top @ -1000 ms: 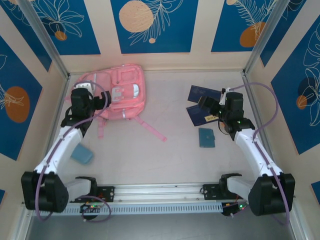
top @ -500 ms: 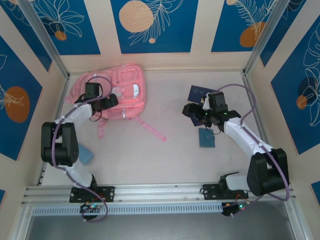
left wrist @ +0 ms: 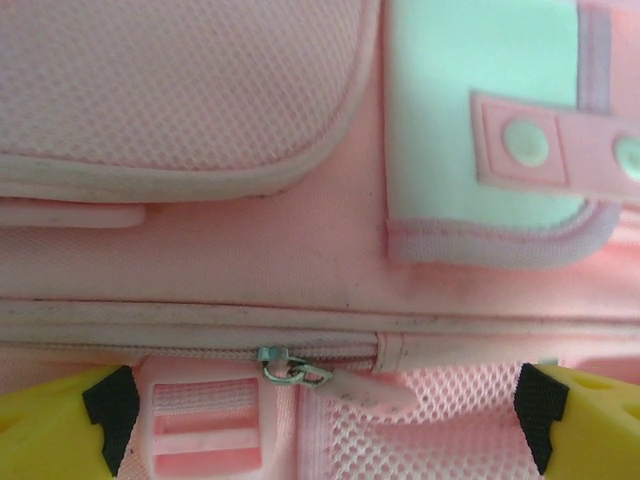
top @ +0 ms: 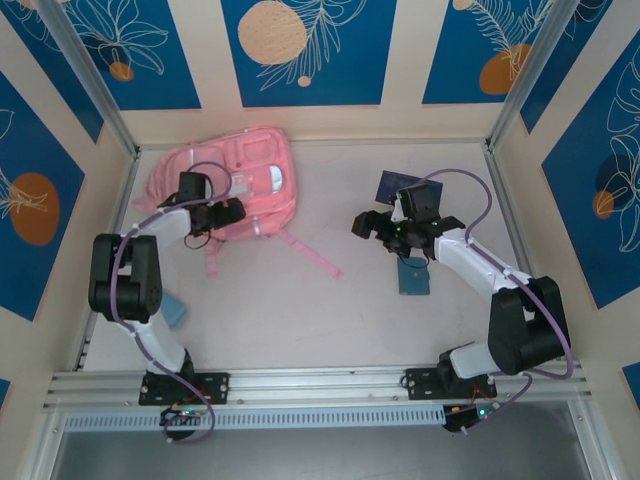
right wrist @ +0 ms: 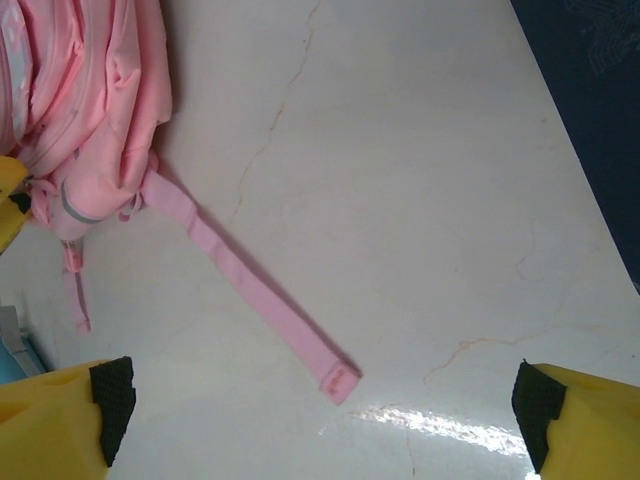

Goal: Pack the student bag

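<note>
The left tool, jaws wide above the student bag, should descend and pinch the small zipper pull squarely.

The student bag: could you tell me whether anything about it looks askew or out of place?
Yes: the student bag lies flat at far left, and one pink strap trails loose across the table. No damage shows.
</note>
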`<state>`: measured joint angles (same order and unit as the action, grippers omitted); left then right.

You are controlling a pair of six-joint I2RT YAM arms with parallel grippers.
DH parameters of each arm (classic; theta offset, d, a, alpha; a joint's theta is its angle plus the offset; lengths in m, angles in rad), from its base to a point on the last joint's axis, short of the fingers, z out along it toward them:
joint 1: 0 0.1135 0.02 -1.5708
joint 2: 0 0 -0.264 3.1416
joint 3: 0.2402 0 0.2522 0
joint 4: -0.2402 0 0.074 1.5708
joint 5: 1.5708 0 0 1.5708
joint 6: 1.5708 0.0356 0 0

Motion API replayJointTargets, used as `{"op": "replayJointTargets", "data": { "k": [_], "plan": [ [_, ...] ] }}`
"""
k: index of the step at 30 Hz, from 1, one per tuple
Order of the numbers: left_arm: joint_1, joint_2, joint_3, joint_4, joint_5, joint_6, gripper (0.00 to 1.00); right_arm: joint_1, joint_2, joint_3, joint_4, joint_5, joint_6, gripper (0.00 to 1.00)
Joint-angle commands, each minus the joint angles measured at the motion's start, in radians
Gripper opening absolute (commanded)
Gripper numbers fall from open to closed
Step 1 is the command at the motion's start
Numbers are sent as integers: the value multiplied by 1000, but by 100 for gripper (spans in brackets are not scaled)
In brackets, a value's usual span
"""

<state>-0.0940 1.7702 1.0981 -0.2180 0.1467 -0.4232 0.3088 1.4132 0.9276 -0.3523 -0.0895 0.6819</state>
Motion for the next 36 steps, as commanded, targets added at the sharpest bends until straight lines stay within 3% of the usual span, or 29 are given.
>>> {"op": "replayJointTargets", "data": {
  "k": [1, 9, 14, 20, 27, 30, 36],
  "plan": [
    [-110, 0, -34, -26, 124, -27, 97, 7, -7, 19, -14, 16, 26, 99],
    [-389, 43, 55, -13, 126, -60, 97, 2, -64, 5, -53, 93, 24, 99],
    [-424, -14, 116, -51, 96, -71, 98, -2, -104, -7, -66, 117, 27, 98],
    [-354, -127, 165, -264, -37, 76, 99, 19, -81, -3, -29, 55, 40, 98],
    [-93, -87, 130, -326, -83, 121, 77, 150, 99, 130, 51, 1, 81, 90],
    [-55, -27, 132, -331, -111, 83, 64, 198, 195, 215, 75, -11, 97, 86],
    [-54, 2, 41, -275, -62, 33, 61, 243, 365, 353, 93, -18, 120, 82]
  ]
}}
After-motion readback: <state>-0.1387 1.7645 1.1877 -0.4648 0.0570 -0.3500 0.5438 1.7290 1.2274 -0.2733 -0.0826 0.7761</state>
